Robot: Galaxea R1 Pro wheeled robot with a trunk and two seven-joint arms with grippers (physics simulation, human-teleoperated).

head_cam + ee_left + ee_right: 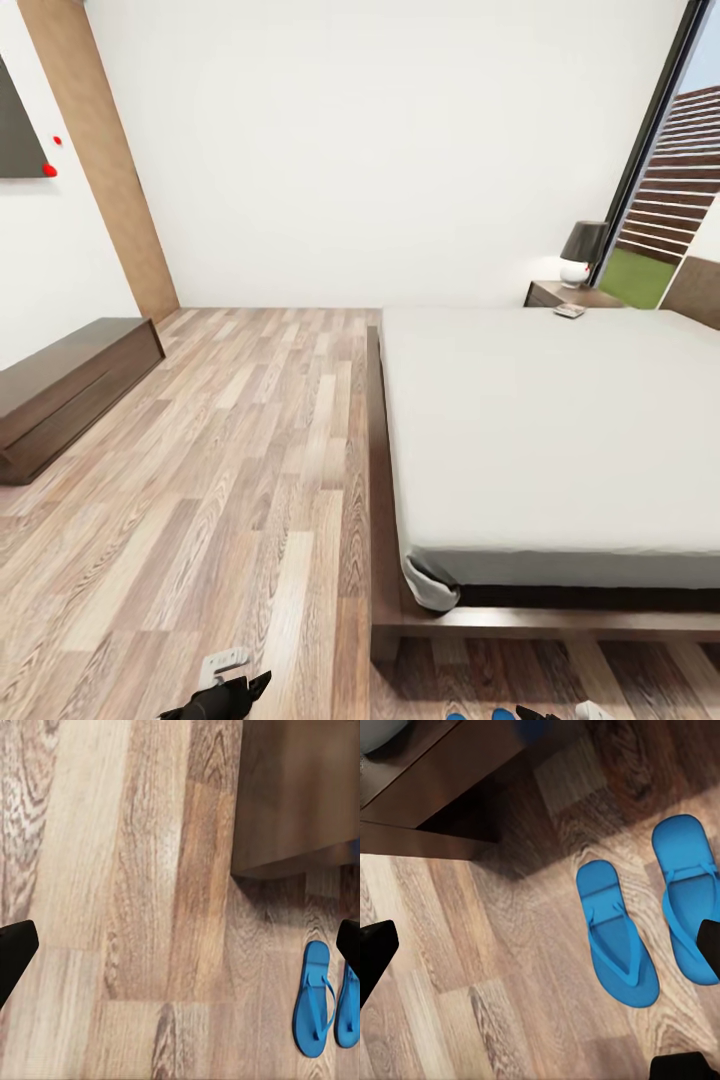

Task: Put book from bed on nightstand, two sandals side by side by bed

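- Sandals [619, 937] sit side by side on the floor [230, 470] near the bed [560, 440] corner, so that step looks finished
- Book [569, 311] seems already on the nightstand [560, 294]
- both claws gape wide, holding nothing; probably just back away next

A: Any lettering you can read?
B: None. The book [569, 310] on the nightstand [553, 294] is too small to show print.
A: And the sandals [616, 934] below the right gripper [540, 945]?
B: Plain blue, no brand mark.
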